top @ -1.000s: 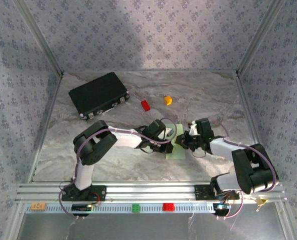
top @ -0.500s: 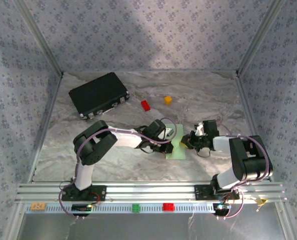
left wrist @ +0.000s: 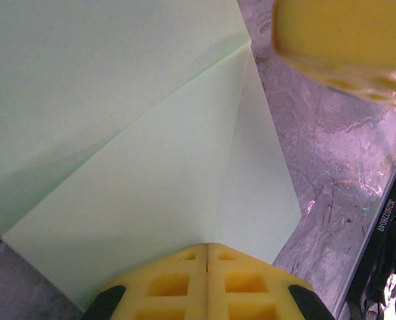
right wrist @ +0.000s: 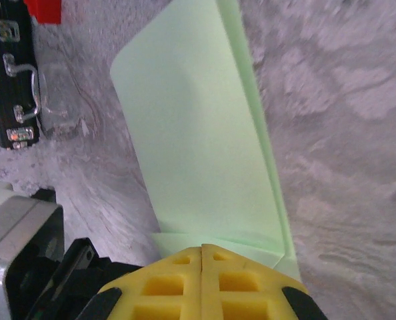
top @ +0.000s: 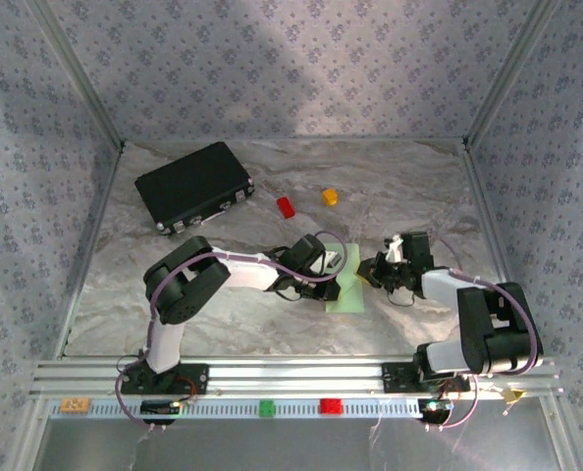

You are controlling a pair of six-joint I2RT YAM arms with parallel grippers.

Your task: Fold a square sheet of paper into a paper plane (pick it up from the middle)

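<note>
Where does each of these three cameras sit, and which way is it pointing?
Top external: above and behind, looking down on the table; both arms show.
Left wrist: on the left arm, looking past its shut left gripper onto green paper.
Right wrist: on the right arm, past the shut right gripper toward a black case.
All three share the green paper.

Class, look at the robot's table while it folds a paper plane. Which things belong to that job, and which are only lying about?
Belongs to the job:
- green sheet of paper, partly folded
- left pincer and right pincer, both shut, tips at the sheet

Lying about:
- black case
- red block
- orange block
</note>
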